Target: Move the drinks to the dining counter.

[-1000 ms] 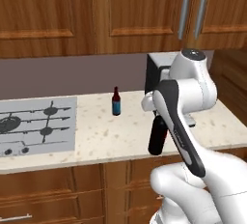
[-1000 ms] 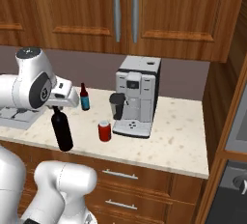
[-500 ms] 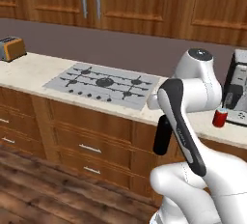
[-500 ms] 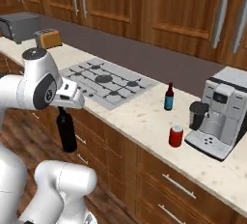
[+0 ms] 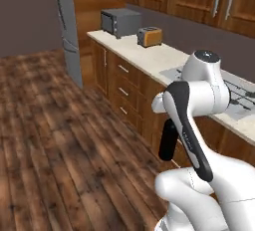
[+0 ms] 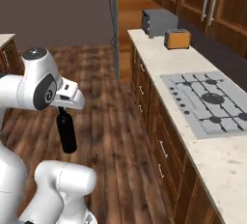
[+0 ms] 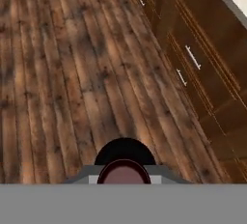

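Wine bottle (image 6: 66, 132), tall and black, hangs upright by its neck in the gripper (image 6: 61, 108), whose fingers pinch it, above open wooden floor (image 5: 60, 140). Beside it runs the beige counter (image 6: 193, 121) edge with gas stovetop (image 6: 207, 101), toaster (image 6: 177, 38).

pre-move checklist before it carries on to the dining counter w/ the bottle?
1. Grip: gripper shut on the wine bottle at its neck: ok.
2. Bottle attitude: hangs about upright below the hand, base down: ok.
3. Clearance below: bottle hangs over the wood floor, clear of it: ok.
4. Clearance to the cabinet fronts: gap visible in the right base view: ok.
5. Dining counter located: no sink, faucet or stools in sight: cannot tell.
6. Other two drinks' whereabouts: cannot tell.
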Controlling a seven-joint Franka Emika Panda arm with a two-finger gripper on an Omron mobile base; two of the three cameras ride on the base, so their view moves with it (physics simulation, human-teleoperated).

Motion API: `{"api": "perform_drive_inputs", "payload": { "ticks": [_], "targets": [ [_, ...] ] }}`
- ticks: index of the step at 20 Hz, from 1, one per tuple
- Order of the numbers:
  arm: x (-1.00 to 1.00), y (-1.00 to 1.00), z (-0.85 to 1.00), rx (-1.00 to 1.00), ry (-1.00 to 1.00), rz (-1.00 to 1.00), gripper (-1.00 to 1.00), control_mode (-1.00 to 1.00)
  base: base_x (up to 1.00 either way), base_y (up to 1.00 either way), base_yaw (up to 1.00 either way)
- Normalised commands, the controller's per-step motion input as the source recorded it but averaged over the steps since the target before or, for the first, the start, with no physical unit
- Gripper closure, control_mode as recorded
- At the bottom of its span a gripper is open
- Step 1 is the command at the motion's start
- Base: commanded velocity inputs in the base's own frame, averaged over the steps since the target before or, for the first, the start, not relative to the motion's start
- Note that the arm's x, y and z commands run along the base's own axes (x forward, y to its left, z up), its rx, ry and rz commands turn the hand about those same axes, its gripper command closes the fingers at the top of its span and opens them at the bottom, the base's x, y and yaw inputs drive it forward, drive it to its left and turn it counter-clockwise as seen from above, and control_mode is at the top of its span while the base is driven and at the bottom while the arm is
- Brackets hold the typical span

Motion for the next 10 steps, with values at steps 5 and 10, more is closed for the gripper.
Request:
{"api": "perform_drive_inputs", "payload": {
  "ticks": [5,10],
  "targets": [
    [0.00,0.00,0.00,0.00,0.00,0.00,1.00,1.00,0.00,0.11,0.97],
    [0.00,0.00,0.00,0.00,0.00,0.00,1.00,1.00,0.26,0.00,0.89]
  ]
}}
